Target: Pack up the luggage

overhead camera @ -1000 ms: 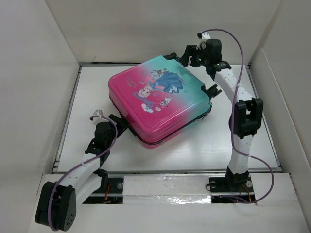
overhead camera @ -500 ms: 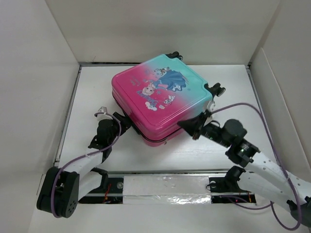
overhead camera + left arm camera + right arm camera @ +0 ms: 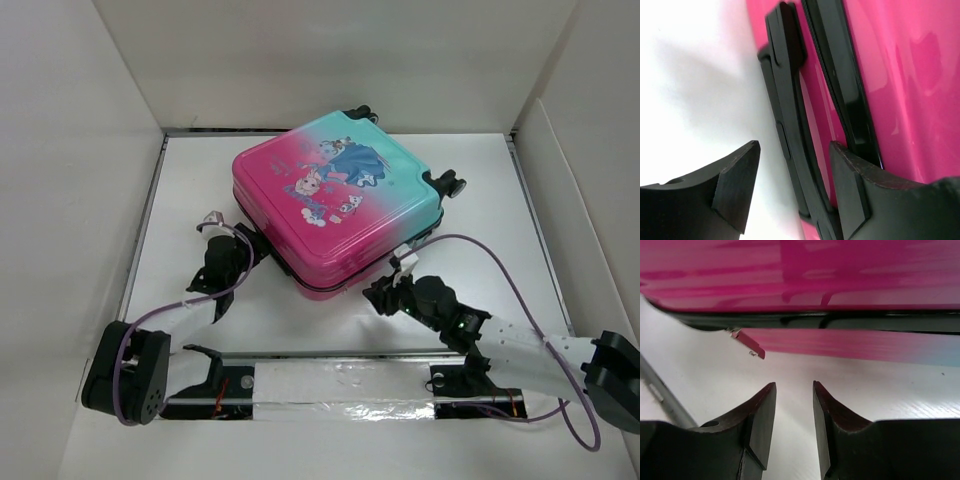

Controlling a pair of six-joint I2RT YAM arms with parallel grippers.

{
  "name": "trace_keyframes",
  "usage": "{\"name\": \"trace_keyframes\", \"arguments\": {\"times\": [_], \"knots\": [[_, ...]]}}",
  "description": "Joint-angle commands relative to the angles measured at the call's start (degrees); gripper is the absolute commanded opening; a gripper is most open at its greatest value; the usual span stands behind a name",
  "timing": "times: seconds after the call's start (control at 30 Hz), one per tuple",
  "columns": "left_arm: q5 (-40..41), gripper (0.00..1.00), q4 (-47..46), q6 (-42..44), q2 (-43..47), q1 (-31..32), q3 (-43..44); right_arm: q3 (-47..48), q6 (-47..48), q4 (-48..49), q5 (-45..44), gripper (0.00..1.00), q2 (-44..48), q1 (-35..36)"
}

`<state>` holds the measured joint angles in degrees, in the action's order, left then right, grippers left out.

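Luggage [image 3: 335, 215]: lies shut mid-frame, lining hidden. Left gripper [image 3: 248, 255]: gapes around black handle [image 3: 790, 125] at lower-left edge, contact unclear. Right gripper [image 3: 793, 390]: stands parted, empty, below zip pull [image 3: 747, 344], lower right.

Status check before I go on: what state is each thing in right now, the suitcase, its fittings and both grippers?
Suitcase: closed, lying flat, print side up.
Side handle: down along the shell, not clamped.
Zipper pull: sticking out at the seam, ungripped.
Left gripper: open, straddling the side handle.
Right gripper: open a little, empty, facing the seam.
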<state>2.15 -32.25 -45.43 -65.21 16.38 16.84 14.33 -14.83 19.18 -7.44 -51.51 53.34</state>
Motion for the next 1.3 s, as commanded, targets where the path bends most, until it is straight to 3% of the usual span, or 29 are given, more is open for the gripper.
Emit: {"name": "trace_keyframes", "arguments": {"times": [0.0, 0.13, 0.17, 0.2, 0.3, 0.33, 0.37, 0.4, 0.6, 0.63, 0.8, 0.93, 1.03, 1.07, 1.17, 1.2, 1.23, 1.27], "knots": [[0.57, 0.54, -3.96, 1.75, -2.71, 0.05, 4.77, 2.63, -1.33, 7.01, -7.48, 0.41, -2.10, 0.54], [1.27, 0.50, -5.98, 1.22, -7.47, 0.05, 5.83, 3.07, -8.79, 2.89, -13.90, 0.36, -1.14, -6.13], [0.93, 0.49, -7.37, 0.96, -8.35, 0.05, 5.92, 3.08, -9.77, 1.84, -14.61, 0.23, -0.97, -9.97], [0.40, 0.47, -8.08, 0.78, -10.01, 0.66, 6.44, 3.08, -10.21, 1.30, -14.97, 0.18, -0.96, -12.27], [-0.39, 0.31, -10.19, 0.25, -13.61, 1.28, 7.76, 4.82, -9.52, 2.09, -11.38, 0.12, -3.06, -20.69], [-1.79, 0.13, -10.98, 0.69, -14.41, 1.28, 8.03, 5.79, -8.73, 2.09, -9.97, 0.12, -4.21, -22.21], [-3.72, 0.02, -12.82, 0.87, -15.29, 1.28, 8.03, 7.80, -8.20, 2.09, -9.61, 0.12, -7.00, -23.62], [-4.52, 0.00, -13.19, 0.96, -16.17, 1.28, 8.03, 8.87, -7.68, 2.79, -9.26, 0.11, -8.51, -26.16], [-6.02, 0.00, -15.48, 3.85, -12.06, 3.82, 1.55, 17.81, -0.03, 16.22, 6.80, 0.10, -22.13, -34.00], [-4.28, 0.00, -15.13, 4.29, -11.26, 5.40, 0.66, 19.75, 1.02, 16.50, 12.13, 0.10, -23.89, -34.61], [6.01, 0.00, -10.82, 4.31, -5.82, 20.49, -2.24, 30.83, 3.23, 14.31, 18.60, 0.10, -33.81, -35.24], [8.12, 0.00, -10.20, 1.23, -2.12, 25.10, -4.01, 36.90, 3.67, 11.50, 22.55, 0.11, -37.43, -37.51], [9.44, 0.00, -8.27, 0.96, 1.92, 25.10, -3.84, 37.09, 3.58, 8.86, 25.46, 0.21, -37.01, -38.66], [10.14, 0.00, -5.31, 1.13, 2.89, 25.10, -3.22, 34.48, 3.14, 8.42, 25.63, 0.29, -35.26, -38.66], [12.43, 0.01, 0.41, 2.62, 6.84, 25.10, -0.67, 27.54, 1.40, 8.51, 24.16, 0.38, -28.77, -39.19], [12.96, 0.19, 1.74, 3.06, 9.03, 25.10, 0.29, 22.03, 0.69, 9.55, 23.79, 0.38, -26.91, -39.80], [13.40, 0.28, 2.80, 3.59, 10.09, 25.10, 0.65, 19.27, -0.02, 10.26, 23.70, 0.38, -25.07, -39.81], [13.58, 0.39, 5.24, 4.38, 12.36, 25.10, 1.35, 14.03, -1.24, 11.74, 23.09, 0.31, -21.39, -39.81]]}}
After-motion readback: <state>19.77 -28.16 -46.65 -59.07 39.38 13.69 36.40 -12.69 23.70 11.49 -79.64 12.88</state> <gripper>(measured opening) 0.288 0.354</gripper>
